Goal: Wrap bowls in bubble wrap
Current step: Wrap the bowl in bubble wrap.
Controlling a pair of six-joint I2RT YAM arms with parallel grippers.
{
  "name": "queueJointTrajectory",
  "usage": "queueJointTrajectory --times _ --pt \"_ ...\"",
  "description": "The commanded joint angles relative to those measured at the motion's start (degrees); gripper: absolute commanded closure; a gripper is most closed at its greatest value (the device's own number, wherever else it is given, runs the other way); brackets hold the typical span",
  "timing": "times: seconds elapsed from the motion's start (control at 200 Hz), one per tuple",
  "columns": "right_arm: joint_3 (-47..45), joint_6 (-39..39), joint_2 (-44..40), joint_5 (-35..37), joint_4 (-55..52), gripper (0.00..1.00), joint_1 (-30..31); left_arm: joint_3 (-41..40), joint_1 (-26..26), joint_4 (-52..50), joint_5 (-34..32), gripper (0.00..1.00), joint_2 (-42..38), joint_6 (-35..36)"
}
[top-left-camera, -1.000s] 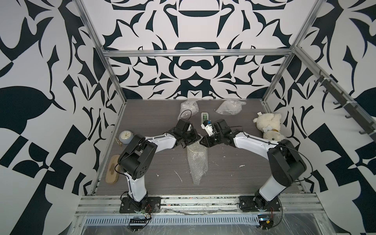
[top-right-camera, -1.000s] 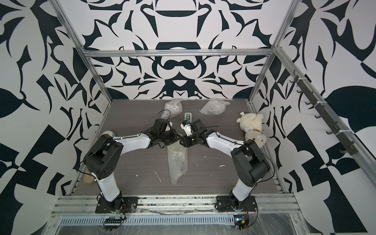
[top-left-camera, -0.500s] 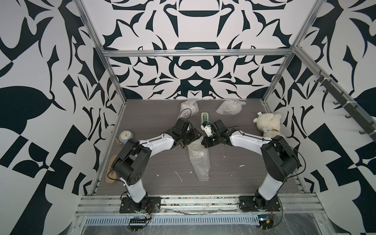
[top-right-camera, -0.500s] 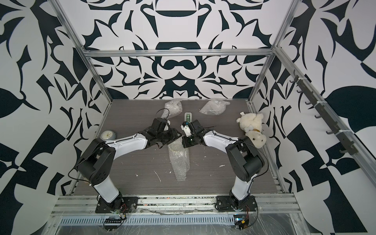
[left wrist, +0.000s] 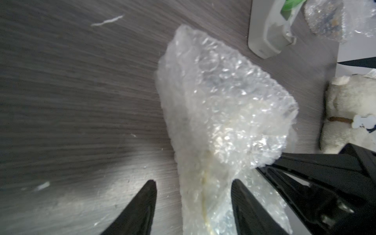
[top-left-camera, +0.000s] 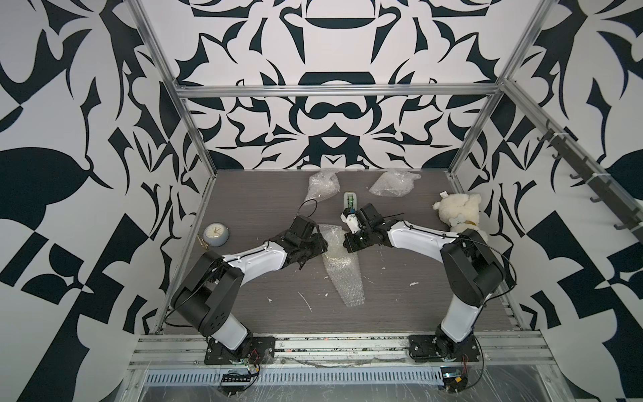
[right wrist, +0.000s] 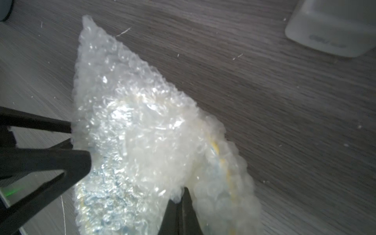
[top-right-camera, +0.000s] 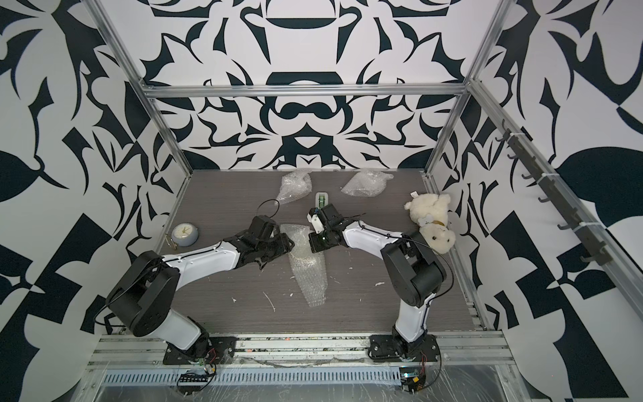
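A sheet of bubble wrap [top-left-camera: 342, 275] lies mid-table, its far end bunched up between both grippers. Faint yellow and blue lines of a bowl [right wrist: 220, 160] show through that bunch; the rest of the bowl is hidden. My left gripper [left wrist: 193, 183] is open, with its fingers [left wrist: 149, 195] on either side of a fold of wrap and not pressing it. My right gripper [right wrist: 181, 193] is shut on a pinch of the bubble wrap [right wrist: 142, 126]. In both top views the left gripper [top-left-camera: 322, 243] and the right gripper [top-left-camera: 348, 243] face each other across the bundle.
Two crumpled bubble-wrap bundles [top-left-camera: 322, 184] [top-left-camera: 393, 184] sit by the back wall. A white tape dispenser [top-left-camera: 349, 202] stands between them, just behind my right wrist. A round clock [top-left-camera: 215, 235] is at the left edge, a plush bear [top-left-camera: 459, 214] at the right wall.
My left gripper has opened and let go of the wrap. My right gripper has shut on it. The sheet's near tail has swung slightly to the right.
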Motion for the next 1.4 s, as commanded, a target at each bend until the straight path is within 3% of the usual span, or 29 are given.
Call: queueJointTrajectory --times 0.0,0.28,0.46,0.66,0.825,0.98,1.175,1.395 --pt "2.06 -0.55 -0.17 1.35 -1.62 0.99 0.48 1.03 0.02 0.0 -0.21 0.35 2.67 0.32" --pt "2.48 -0.67 -1.27 1.04 -2.31 0.96 0.84 4.42 0.02 0.03 0.87 0.37 9.3 1.33" --pt "3.01 -0.23 -3.67 -0.8 -4.26 0.78 0.65 2.95 0.02 0.33 1.04 0.38 10.26 1.01" --pt "0.39 -0.8 -11.77 0.11 -8.89 0.64 0.46 1.82 0.02 0.42 0.25 0.38 9.01 0.48" --pt "-2.59 -0.85 -19.72 0.62 -14.91 0.6 0.85 2.6 0.02 0.31 0.92 0.38 9.61 0.48" --pt "-6.04 1.85 -25.8 1.53 -18.53 0.58 5.88 2.96 0.02 0.09 0.87 0.38 9.2 0.61" --pt "-11.84 6.2 -24.87 3.96 -18.85 0.59 11.78 3.14 0.01 0.29 0.81 0.38 9.08 0.57" --pt "-15.6 7.69 -18.04 10.33 -12.88 0.57 11.99 2.46 0.0 0.44 0.81 0.38 8.7 0.57"
